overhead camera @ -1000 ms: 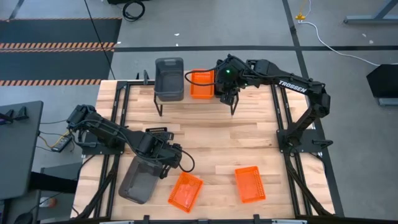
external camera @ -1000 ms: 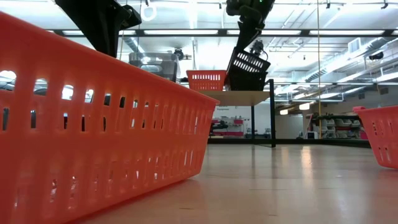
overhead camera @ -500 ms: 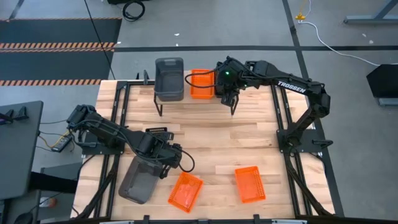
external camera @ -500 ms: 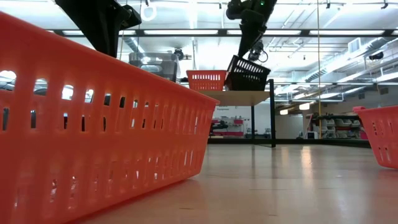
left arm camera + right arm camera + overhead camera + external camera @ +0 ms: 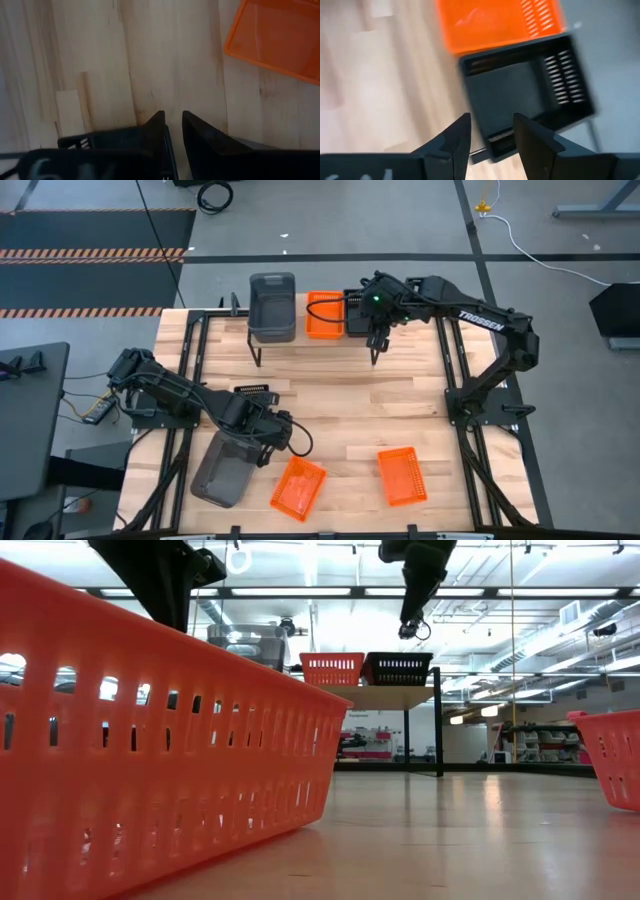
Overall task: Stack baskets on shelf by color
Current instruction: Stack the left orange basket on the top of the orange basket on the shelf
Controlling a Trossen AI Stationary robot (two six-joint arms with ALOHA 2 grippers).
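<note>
Black plastic basket point(image 5: 358, 316) sits flat on the shelf point(image 5: 380, 696) beside the orange one point(image 5: 322, 314); the right gripper point(image 5: 490, 142) hovers above it, released. Light, stiff, slick-walled: pinch 1 rim. Left gripper point(image 5: 172, 132) waits above the table.

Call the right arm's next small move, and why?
Probably lift the right gripper clear of the shelf and swing toward an orange basket on the table. Its fingers are open with nothing between them, and the black basket sits level on the shelf beside the shelved orange basket, so that placement looks finished.
</note>
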